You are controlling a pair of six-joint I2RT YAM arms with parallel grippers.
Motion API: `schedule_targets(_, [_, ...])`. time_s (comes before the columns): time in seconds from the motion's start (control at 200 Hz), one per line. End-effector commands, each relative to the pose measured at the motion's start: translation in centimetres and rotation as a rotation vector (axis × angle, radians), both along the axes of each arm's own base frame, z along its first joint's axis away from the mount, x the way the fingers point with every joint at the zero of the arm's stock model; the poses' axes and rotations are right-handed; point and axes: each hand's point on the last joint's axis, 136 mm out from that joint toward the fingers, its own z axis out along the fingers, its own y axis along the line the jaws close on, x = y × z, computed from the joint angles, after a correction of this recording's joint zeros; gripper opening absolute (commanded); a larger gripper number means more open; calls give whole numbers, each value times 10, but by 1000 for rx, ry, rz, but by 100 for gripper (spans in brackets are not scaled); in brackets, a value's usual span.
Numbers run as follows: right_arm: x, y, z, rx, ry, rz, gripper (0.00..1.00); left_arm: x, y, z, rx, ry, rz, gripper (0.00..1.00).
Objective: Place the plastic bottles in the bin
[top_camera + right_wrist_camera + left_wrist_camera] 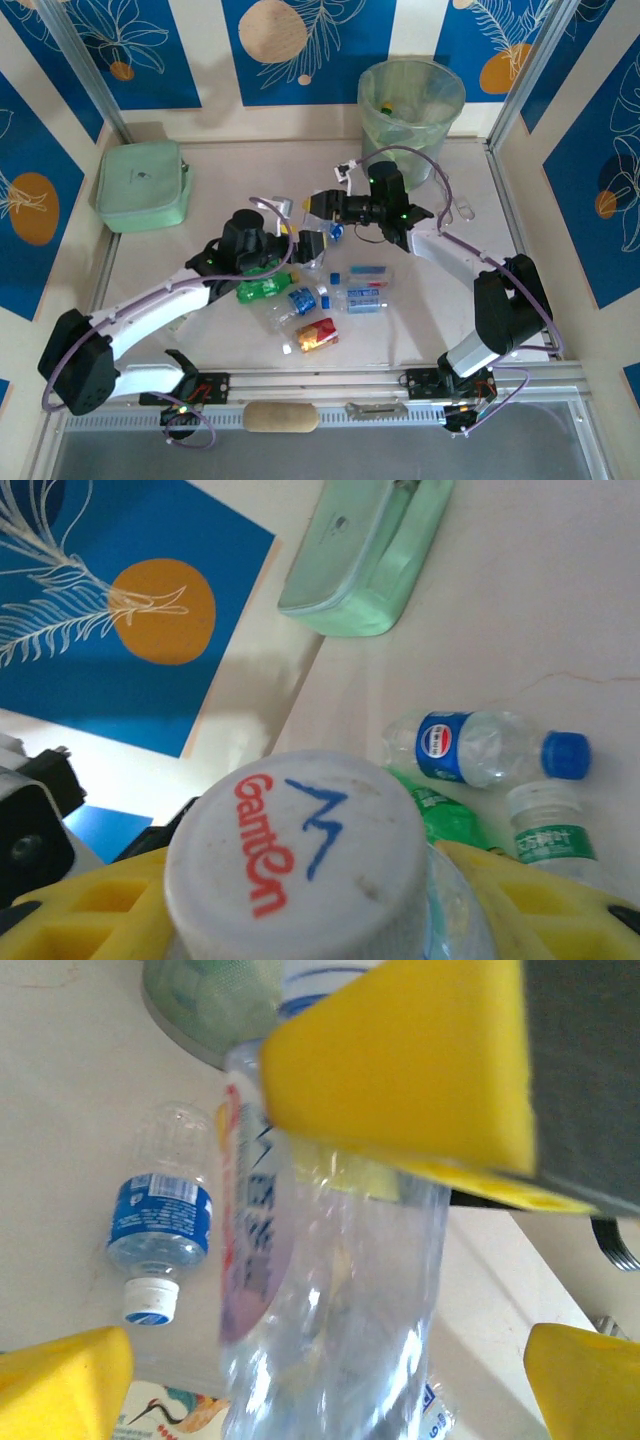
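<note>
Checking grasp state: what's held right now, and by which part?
The right gripper holds the clear bottle just below its white cap, jaws on either side. The left gripper has its jaws open around the bottle's body.

— Where do we find the bin (440, 125)?
— At the far edge of the desk (220, 170), right of centre. A flat pouch (143, 184) lies at the far left, well apart from it.
— And the plastic bottles (363, 298)?
— We see them lying clustered mid-desk, nearer us than the bin. Just behind the cluster, a raised bottle (330, 1360) sits between the left gripper (308, 250) and the right gripper (328, 207).
</note>
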Motion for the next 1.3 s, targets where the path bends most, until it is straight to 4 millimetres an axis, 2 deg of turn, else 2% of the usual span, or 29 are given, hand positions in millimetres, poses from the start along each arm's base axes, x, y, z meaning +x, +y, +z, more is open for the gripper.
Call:
schedule_targets(0.0, [18,-25,10,-34,-42,-107,54,3,26,-2,-22,19,85,100])
schedule_targets(0.175, [57,-76,39,-76,-93,-279,52,14,92,-32,23,94,346,100])
schedule_targets(0.27, [78,-104,70,-79,-146,-369,52,15,122,-46,53,125,470,100])
schedule_targets(0.365, [97,-130,105,-82,-217,-447,51,14,141,-55,62,140,545,100])
schedule_targets(0.465, [115,-155,146,-85,-309,-533,52,15,147,-61,45,150,570,100])
schedule_targets(0.605, [141,-189,201,-119,-480,-675,51,15,142,-67,28,170,541,100])
schedule_targets(0.735, [164,-214,238,-172,-620,-798,51,13,139,-72,28,181,520,100])
schedule_targets(0.825, [181,-226,254,-208,-701,-870,52,11,139,-75,33,185,511,100])
schedule_targets(0.93, [204,-237,257,-273,-757,-934,52,10,137,-75,38,185,495,100])
schedule_targets(1.015, [225,-246,247,-351,-755,-970,52,9,137,-74,44,183,488,100])
schedule_targets(1.156, [259,-250,220,-443,-709,-967,52,7,138,-73,53,180,482,100])
schedule_targets(1.296, [287,-245,177,-530,-598,-904,52,6,140,-73,70,177,483,100])
